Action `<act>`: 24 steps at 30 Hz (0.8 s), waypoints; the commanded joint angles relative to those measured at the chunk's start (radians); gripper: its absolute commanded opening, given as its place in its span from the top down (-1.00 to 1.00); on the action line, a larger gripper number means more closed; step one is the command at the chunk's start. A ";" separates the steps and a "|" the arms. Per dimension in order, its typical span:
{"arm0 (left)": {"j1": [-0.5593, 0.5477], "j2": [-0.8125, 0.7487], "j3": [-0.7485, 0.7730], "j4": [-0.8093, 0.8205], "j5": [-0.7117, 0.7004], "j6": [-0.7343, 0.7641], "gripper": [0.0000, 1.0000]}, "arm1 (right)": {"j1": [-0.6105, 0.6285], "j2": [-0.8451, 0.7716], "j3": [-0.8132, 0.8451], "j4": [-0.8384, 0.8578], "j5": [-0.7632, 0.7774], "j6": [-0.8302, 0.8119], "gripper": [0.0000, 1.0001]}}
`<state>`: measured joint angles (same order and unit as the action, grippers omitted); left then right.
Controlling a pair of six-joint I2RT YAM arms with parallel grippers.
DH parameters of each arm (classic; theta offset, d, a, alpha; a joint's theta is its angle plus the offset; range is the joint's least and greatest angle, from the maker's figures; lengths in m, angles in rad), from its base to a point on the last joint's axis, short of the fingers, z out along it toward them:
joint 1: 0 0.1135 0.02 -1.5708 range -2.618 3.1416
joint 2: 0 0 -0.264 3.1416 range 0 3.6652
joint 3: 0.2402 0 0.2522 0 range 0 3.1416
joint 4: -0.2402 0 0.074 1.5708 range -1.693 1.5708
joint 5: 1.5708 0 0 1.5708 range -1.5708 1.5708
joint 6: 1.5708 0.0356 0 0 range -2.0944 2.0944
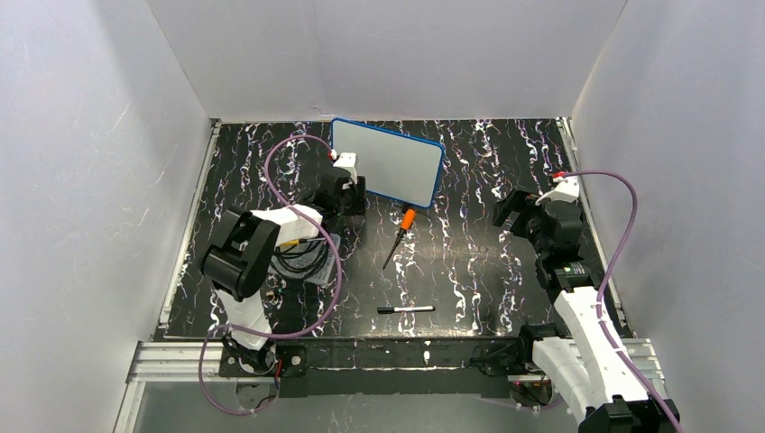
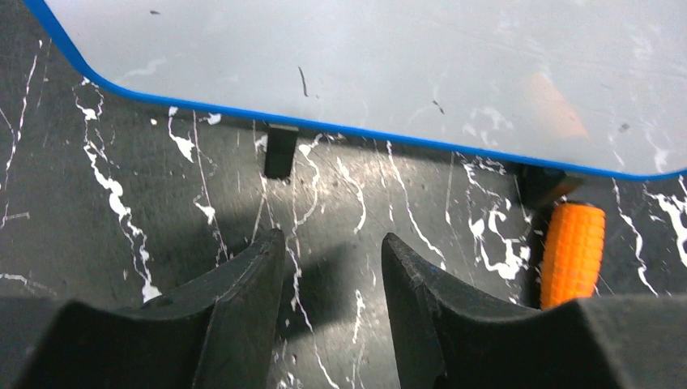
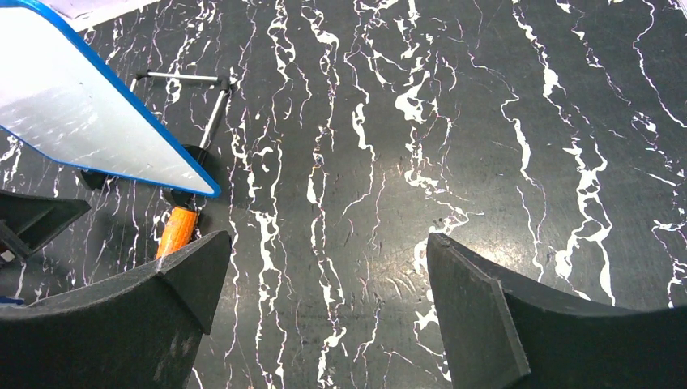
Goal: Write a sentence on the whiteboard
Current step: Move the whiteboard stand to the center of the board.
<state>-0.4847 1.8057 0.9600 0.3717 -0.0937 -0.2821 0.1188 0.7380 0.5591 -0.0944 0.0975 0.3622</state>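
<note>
The whiteboard [image 1: 388, 162] stands tilted on a small stand at the back middle, white with a blue rim [image 2: 364, 131]. The sentence is out of view; the board's face [image 2: 364, 57] carries only a few small dark specks. My left gripper [image 1: 350, 191] sits low just in front of the board's lower left edge, its jaws [image 2: 332, 251] partly apart with only the table between them. A black marker [image 1: 406, 309] lies on the table near the front. My right gripper [image 1: 507, 209] hovers right of the board, wide open [image 3: 328, 251] and empty. The board's corner [image 3: 81, 105] shows in the right wrist view.
An orange-handled tool [image 1: 403, 230] lies below the board's lower right corner, its handle [image 2: 571, 251] close to my left gripper's right finger and also seen in the right wrist view [image 3: 177, 231]. A clear tray with black cable [image 1: 302, 257] sits under the left arm. Grey walls enclose the dark marbled table.
</note>
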 commanded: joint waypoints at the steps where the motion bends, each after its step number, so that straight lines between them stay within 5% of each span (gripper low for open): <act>1: 0.021 0.034 0.059 0.046 -0.011 0.038 0.09 | -0.002 -0.018 -0.003 0.045 0.003 -0.017 -0.97; 13: 0.043 0.118 0.124 0.046 0.001 0.077 0.17 | -0.002 -0.010 -0.003 0.051 0.003 -0.016 -0.97; 24: 0.043 0.139 0.143 0.047 -0.001 0.084 0.43 | -0.002 0.000 -0.006 0.060 0.001 -0.014 -0.97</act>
<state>-0.4465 1.9583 1.0748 0.4046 -0.0864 -0.2161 0.1188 0.7364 0.5591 -0.0925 0.0975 0.3603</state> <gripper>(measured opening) 0.317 0.985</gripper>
